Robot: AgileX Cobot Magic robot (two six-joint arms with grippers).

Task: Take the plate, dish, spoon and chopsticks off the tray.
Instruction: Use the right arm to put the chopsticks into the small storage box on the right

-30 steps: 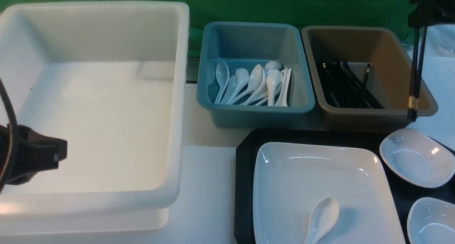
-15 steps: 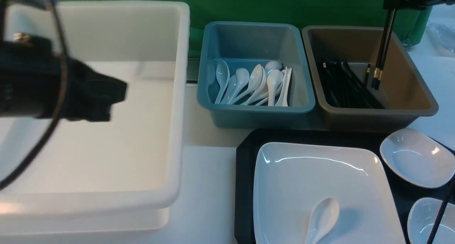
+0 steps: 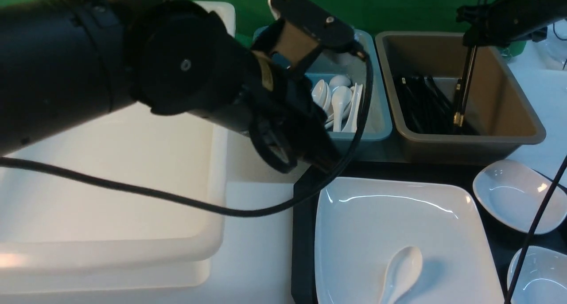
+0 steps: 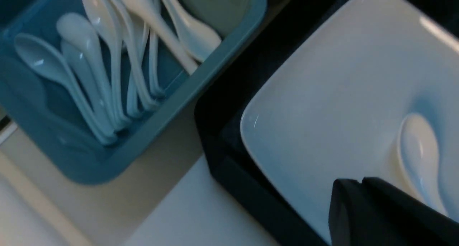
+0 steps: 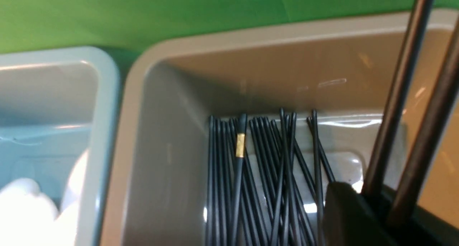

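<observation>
Tub (image 3: 110, 171), white and wide, sits at the tray's (image 3: 303, 233) nine o'clock. The black tray carries the square plate (image 3: 376, 224), with two small dishes (image 3: 514, 197) at the plate's three o'clock. A brown bin (image 3: 505, 87) stands at the tray's twelve o'clock, a blue bin (image 3: 378, 113) at eleven. The spoon (image 3: 401, 270) rests on the plate toward six o'clock. The left gripper (image 4: 358, 183), pinched closed and empty, hovers beside the blue bin, near the plate's back-left corner. The right gripper (image 3: 476, 29) clamps the chopsticks (image 3: 464, 82), which hang upright inside the brown bin.
</observation>
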